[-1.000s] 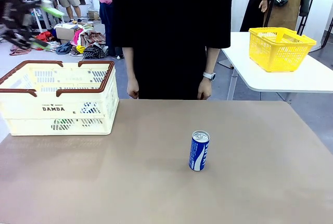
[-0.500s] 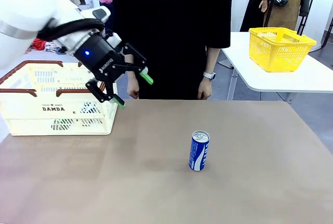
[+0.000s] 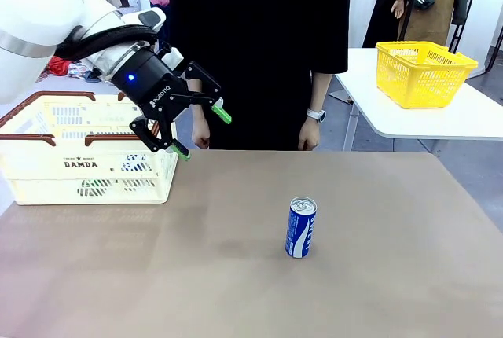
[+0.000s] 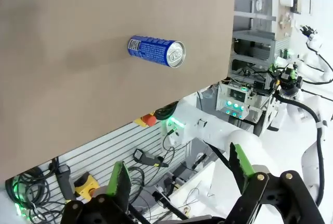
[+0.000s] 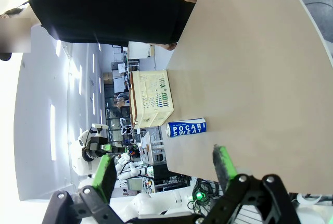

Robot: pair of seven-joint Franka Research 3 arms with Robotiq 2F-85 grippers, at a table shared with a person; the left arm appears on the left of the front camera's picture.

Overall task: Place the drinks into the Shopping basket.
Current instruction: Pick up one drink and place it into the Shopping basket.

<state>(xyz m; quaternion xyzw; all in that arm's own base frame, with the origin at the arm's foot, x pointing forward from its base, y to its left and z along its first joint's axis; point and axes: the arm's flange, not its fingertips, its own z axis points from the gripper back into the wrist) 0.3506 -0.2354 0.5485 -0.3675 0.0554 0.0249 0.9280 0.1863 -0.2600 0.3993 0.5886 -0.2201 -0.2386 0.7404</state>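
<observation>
One blue can (image 3: 301, 228) stood upright near the middle of the table (image 3: 393, 275), well apart from the Shopping basket (image 3: 86, 153), which sat at the table's far left corner. Green showed through a lower slot of the basket wall, possibly the other drink, but I could not tell for certain.

The left gripper (image 3: 200, 129) hung in the air just beside the basket's right rim, jaws spread wide and nothing between the green pads. From its wrist camera both fingers (image 4: 120, 179) framed empty space, with the blue can lying well ahead along the line of approach. The right gripper (image 5: 164, 169) was likewise spread wide and empty in its own wrist view, looking across the table at the can and the basket beyond.

Judgement: the step in hand was the reach for the blue can. The person's hands (image 3: 309, 134) hung at the far table edge, away from the can, so the path looked free.

To do it well:
- Bring the open jaws down level with the can's mid-body, not the silver top; a high hold would likely tip a slim can.
- Centre the can between the pads before squeezing, since a glancing touch could knock it over and set it rolling.
- Lift straight up, then clear the brown rim before letting go.
</observation>
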